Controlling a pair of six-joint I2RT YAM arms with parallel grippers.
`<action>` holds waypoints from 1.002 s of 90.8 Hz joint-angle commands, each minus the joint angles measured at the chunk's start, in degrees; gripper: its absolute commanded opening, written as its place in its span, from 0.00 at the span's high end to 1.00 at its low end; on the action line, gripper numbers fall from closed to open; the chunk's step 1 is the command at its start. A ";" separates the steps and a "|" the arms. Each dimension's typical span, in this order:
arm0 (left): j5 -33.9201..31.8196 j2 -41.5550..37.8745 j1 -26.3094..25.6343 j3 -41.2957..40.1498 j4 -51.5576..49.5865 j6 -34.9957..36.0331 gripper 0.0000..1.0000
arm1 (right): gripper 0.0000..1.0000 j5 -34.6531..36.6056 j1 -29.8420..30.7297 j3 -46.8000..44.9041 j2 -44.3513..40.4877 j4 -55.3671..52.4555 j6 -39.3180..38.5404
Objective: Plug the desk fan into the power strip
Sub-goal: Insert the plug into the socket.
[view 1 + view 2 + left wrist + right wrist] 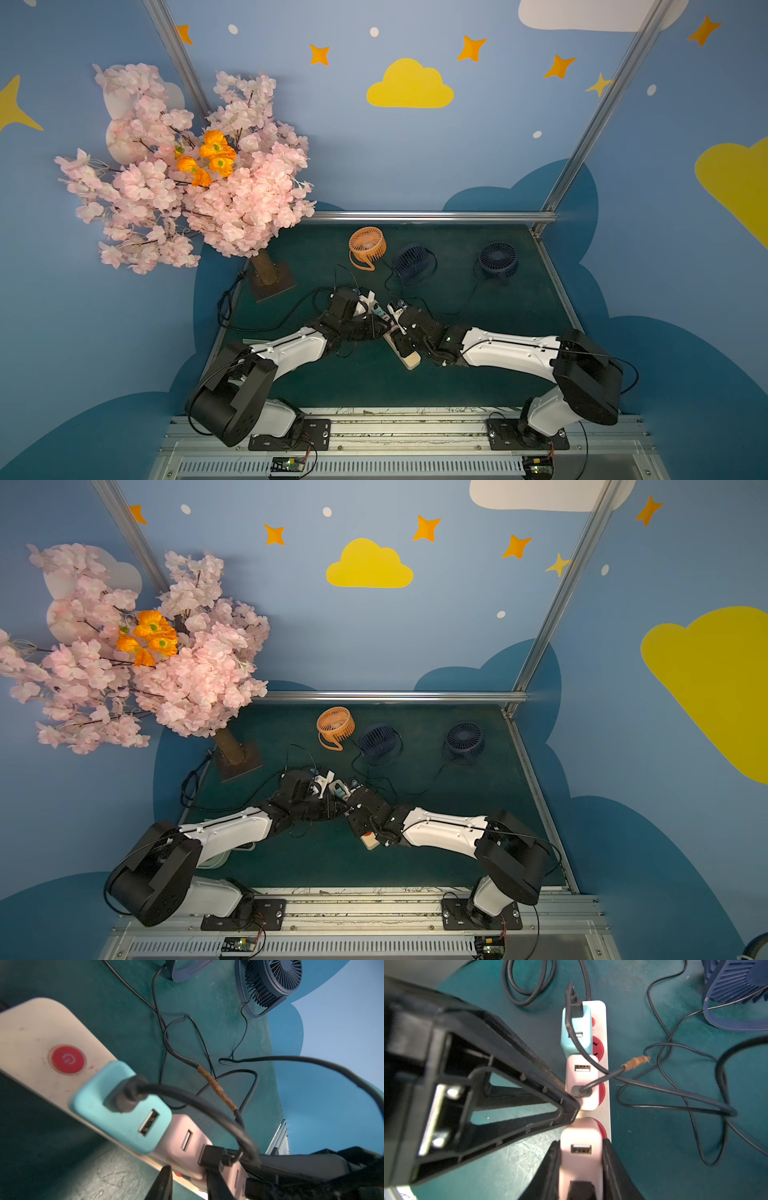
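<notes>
Nearest my right wrist camera, the right gripper (581, 1169) clamped a pink adapter (581, 1159) onto the power strip (606, 1076) mid-table, the left gripper's (188, 1183) grasp unclear beside it; tangled fan cords (675, 1093) could snag, dragging the strip.

Three desk fans are counted on the green table in both top views: one orange fan (367, 245) and two dark blue fans (412, 259) (498, 257). One power strip (604, 1059) is seen, and three USB adapters are plugged into it: one light blue (576, 1032) and two pale pink (582, 1076) (581, 1159). One blossom tree (187, 174) and two robot arms (291, 349) (507, 349) are counted.
</notes>
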 commanded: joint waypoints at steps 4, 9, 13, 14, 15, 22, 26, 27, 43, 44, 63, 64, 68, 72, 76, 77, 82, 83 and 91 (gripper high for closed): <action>-1.70 -0.61 0.30 0.75 -1.25 0.95 0.69 | 1.00 0.83 0.23 0.81 2.22 -2.85 0.69; -1.85 -0.87 0.16 0.64 -1.33 0.86 0.69 | 1.00 1.83 0.51 1.19 2.45 -4.22 0.50; -2.09 -1.13 0.26 0.60 -1.40 0.85 0.69 | 1.00 2.79 0.75 1.47 2.63 -5.61 -0.06; -2.16 -1.24 0.23 0.65 -1.41 0.86 0.69 | 1.00 3.00 0.80 1.55 2.69 -5.93 -0.20; -2.20 -1.29 0.21 0.58 -1.42 0.86 0.69 | 1.00 3.24 0.87 1.58 2.77 -6.22 -0.36; -2.68 -2.00 0.26 0.39 -1.43 1.18 0.69 | 1.00 4.86 1.40 1.55 3.29 -7.94 -1.72; -2.84 -2.39 0.34 0.26 -1.43 1.46 0.69 | 1.00 5.46 1.69 1.52 3.76 -9.19 -2.32; -2.93 -2.48 0.35 0.26 -1.43 1.56 0.69 | 1.00 5.57 1.66 1.53 3.83 -9.48 -2.39; -3.44 -4.83 0.36 -0.51 -0.83 2.29 0.64 | 1.00 6.47 2.05 -0.47 4.90 -10.99 -2.75; -3.58 -5.11 0.36 -0.62 -0.82 2.37 0.64 | 1.00 6.47 2.02 -0.61 4.97 -10.99 -2.69; -7.31 -9.72 0.36 -2.03 -2.63 3.63 0.63 | 1.00 6.88 1.94 -1.99 6.94 -12.79 -1.76; -7.50 -9.93 0.36 -2.07 -2.87 3.74 0.63 | 1.00 6.94 1.88 -1.99 7.00 -12.90 -1.71; -8.26 -10.68 0.35 -2.26 -3.50 4.00 0.63 | 1.00 7.00 1.77 -1.98 7.20 -13.07 -1.43; -8.81 -11.30 0.40 -2.48 -3.88 4.23 0.63 | 1.00 6.89 1.72 -1.98 7.28 -13.14 -1.11; -9.21 -11.98 0.44 -2.68 -4.11 4.44 0.62 | 1.00 6.80 1.72 -1.86 7.44 -13.29 -0.85; -9.37 -12.11 0.45 -2.75 -4.18 4.45 0.62 | 1.00 6.77 1.68 -1.83 7.47 -13.37 -0.77; -9.53 -12.61 0.58 -2.97 -4.35 4.55 0.63 | 1.00 6.71 1.64 -1.78 7.77 -14.08 -0.53; -9.58 -12.64 0.65 -3.03 -4.38 4.55 0.63 | 1.00 6.72 1.64 -1.79 7.85 -14.25 -0.44; -9.60 -13.32 0.80 -3.37 -4.60 4.53 0.63 | 1.00 6.79 1.63 -2.29 8.18 -15.38 0.18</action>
